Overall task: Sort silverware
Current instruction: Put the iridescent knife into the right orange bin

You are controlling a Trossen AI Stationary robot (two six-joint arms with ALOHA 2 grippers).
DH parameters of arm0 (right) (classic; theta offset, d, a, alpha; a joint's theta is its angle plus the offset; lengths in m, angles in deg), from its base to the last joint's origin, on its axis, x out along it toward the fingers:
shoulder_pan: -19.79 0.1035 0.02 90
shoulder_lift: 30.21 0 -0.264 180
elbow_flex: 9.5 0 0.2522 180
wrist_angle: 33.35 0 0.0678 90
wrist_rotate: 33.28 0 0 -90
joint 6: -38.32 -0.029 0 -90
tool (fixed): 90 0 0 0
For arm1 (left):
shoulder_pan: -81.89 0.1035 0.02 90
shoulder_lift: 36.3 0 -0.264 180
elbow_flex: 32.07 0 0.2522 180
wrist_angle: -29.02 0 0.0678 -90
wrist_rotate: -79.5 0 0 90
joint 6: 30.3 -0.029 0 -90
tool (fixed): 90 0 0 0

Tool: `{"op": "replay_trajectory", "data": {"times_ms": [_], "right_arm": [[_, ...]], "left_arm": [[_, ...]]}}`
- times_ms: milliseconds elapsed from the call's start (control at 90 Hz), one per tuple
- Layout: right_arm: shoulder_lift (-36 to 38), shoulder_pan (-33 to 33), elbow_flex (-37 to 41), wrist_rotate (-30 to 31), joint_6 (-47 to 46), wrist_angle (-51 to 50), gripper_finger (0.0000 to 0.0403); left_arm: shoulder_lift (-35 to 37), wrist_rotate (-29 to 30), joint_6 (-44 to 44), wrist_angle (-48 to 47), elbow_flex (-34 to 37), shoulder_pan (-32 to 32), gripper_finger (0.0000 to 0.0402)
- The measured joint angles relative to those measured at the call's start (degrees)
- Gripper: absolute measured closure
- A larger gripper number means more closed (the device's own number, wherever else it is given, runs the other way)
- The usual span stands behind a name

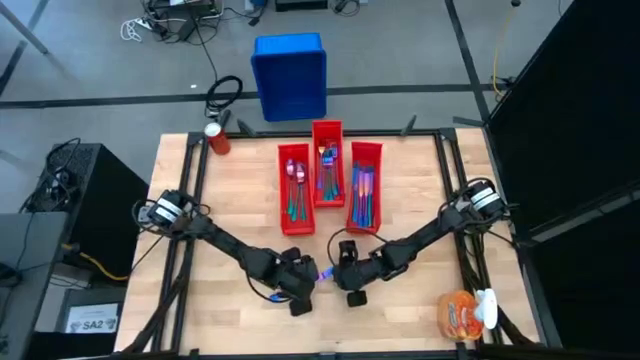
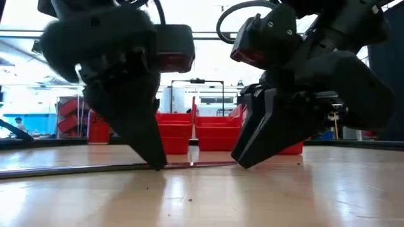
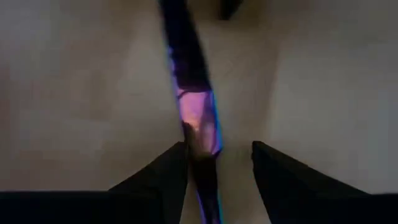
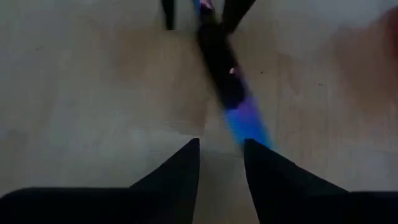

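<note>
One last piece of silverware [image 3: 198, 118], a slim utensil shimmering purple and blue, is lying flat on the counter [image 1: 420, 200] near its front edge, between the two claws, while the other pieces are already resting in the three red bins [image 1: 328, 165] farther back. The left claw [image 3: 219, 163] is being held low over the utensil with its fingers apart; the piece is lying between them, close to one finger, and is not yet being gripped. The right claw [image 4: 221, 158] is also being held open at the other end of the same piece, with nothing held. A risk is being judged here: as the piece is thin and flat on the wood, the fingertips could be sliding over it, or the two claws could be colliding, since both are working very near each other. No readable writing is being seen on the task's things.
</note>
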Motion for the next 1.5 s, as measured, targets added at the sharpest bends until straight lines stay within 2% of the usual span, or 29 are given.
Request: {"op": "replay_trajectory", "data": {"times_ms": [122,289,444,633,756,1033,1311,1500], "right_arm": [[0.0,1.8,0.0,0.0,1.8,0.1,0.0303],[0.0,4.4,0.0,-0.1,2.4,1.9,0.0319],[0.0,6.0,0.0,-0.1,1.8,3.8,0.0341],[0.0,6.6,0.0,0.3,1.5,4.3,0.0397],[0.0,6.5,0.0,0.3,1.1,4.1,0.0402],[0.0,3.3,0.0,0.2,-0.9,0.2,0.0403],[0.0,-0.7,0.0,5.4,-2.8,-2.4,0.0403],[0.0,-1.1,0.0,6.8,-1.7,-3.0,0.0403]], "left_arm": [[-0.4,-4.1,-2.2,3.9,0.0,-0.1,0.0241],[0.3,-5.0,-4.7,4.5,-0.9,-0.2,0.0241],[0.8,-0.6,-7.0,3.5,-3.8,-0.3,0.0241],[0.8,5.5,-5.9,0.4,-4.3,0.9,0.0241],[-0.3,5.8,-4.4,-0.7,-4.3,2.1,0.0241],[-4.9,-0.1,-2.9,0.9,-4.7,3.7,0.0241],[-5.6,-1.2,-4.3,4.9,-4.6,3.7,0.0241],[-5.7,-1.1,-5.9,1.0,-7.3,3.9,0.0241]]}}
